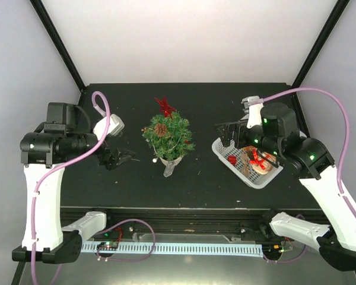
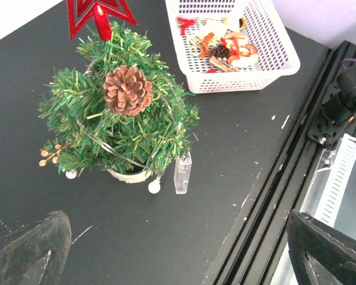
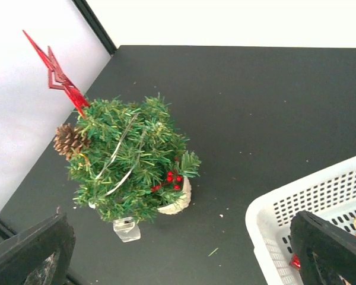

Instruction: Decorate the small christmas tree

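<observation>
The small christmas tree [image 1: 168,136] stands mid-table on a whitish base [image 2: 129,175]. It carries a red star [image 1: 164,105], a pine cone [image 2: 127,89], red berries [image 3: 169,177] and a thin wire string. The tree also shows in the right wrist view [image 3: 130,160]. The white basket [image 1: 230,157] at the right holds several ornaments [image 2: 222,43]. My left gripper [image 1: 118,158] is open and empty, left of the tree; in its wrist view [image 2: 178,261] the jaws stand wide apart. My right gripper [image 1: 229,135] is open and empty over the basket's left end [image 3: 181,261].
A small clear plastic box [image 2: 183,173] lies on the table against the tree's base, tied to the wire; it also shows in the top view [image 1: 169,169]. A black rail [image 1: 184,228] runs along the table's near edge. White walls enclose the back and sides.
</observation>
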Robot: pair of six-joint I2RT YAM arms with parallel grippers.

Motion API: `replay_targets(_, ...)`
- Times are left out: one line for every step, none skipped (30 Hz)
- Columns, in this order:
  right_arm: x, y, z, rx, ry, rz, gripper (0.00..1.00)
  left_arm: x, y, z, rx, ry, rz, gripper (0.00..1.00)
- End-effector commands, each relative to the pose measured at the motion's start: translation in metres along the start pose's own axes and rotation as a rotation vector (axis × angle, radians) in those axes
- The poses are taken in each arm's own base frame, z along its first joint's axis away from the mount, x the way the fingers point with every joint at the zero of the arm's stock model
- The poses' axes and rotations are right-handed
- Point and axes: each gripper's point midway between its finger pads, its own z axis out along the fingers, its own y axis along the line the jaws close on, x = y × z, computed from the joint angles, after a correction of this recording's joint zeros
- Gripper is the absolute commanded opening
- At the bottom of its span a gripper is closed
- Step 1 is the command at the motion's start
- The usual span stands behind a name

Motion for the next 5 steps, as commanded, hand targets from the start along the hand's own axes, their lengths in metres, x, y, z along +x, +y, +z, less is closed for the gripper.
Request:
replay_targets(-0.0055,0.0126,-0.0047,-0.074,-0.027,-0.016,1.0,0.0057,-0.0011,-0.0076,-0.057,0.011,0.008,0.99)
replay_targets(-0.0049,0.0139,-0.0046,-0.082,-0.025,-0.019,1.0,0.0069,-0.0012,-0.0077,-0.06,0.014,0.008,0.99)
replay_targets(-0.0047,0.0146,-0.0037,-0.085,-0.022,-0.019,1.0,0.0081,-0.0011,-0.0077,-0.062,0.017,0.008,0.99)
replay_targets(-0.0042,0.0145,-0.003,-0.085,-0.019,-0.02,1.0,0.0091,-0.0011,-0.0077,-0.063,0.02,0.005,0.99)
replay_targets(-0.0042,0.0146,-0.0024,-0.085,-0.018,-0.02,1.0,0.0098,-0.0013,-0.0077,-0.064,0.022,0.005,0.99)
